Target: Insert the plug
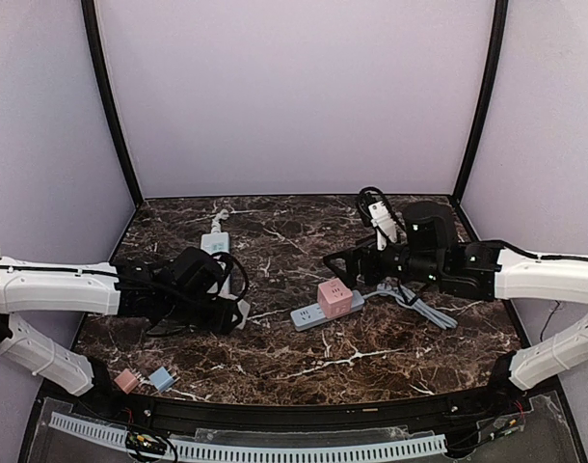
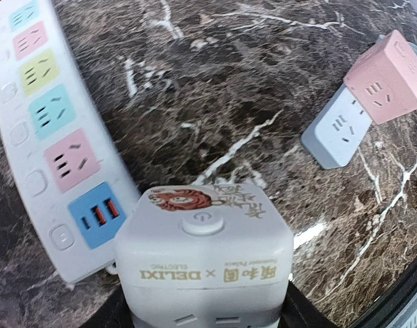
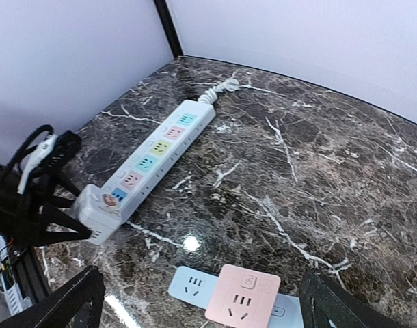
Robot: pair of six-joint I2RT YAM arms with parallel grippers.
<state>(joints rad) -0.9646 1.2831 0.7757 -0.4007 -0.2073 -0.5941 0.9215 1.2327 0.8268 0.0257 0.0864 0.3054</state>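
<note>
My left gripper (image 2: 205, 311) is shut on a white cube plug adapter (image 2: 205, 253) with a tiger print and a round button. Its black fingers (image 2: 301, 311) clamp the cube's two sides. The cube hangs at the near end of a long white power strip (image 2: 51, 130), just past its blue USB panel; whether they touch I cannot tell. From the top, the left gripper (image 1: 227, 299) hides part of the cube. My right gripper (image 3: 205, 304) stands open above a pink cube (image 3: 243, 301) seated on a pale blue strip (image 3: 188, 283), with nothing between its fingers.
The white strip (image 1: 217, 241) runs toward the back wall. A grey cable (image 1: 424, 307) trails right from the blue strip (image 1: 308, 315). A white plug with black cord (image 1: 379, 214) hangs at my right wrist. Small pink (image 1: 127, 380) and blue (image 1: 161, 377) blocks sit at the near left edge.
</note>
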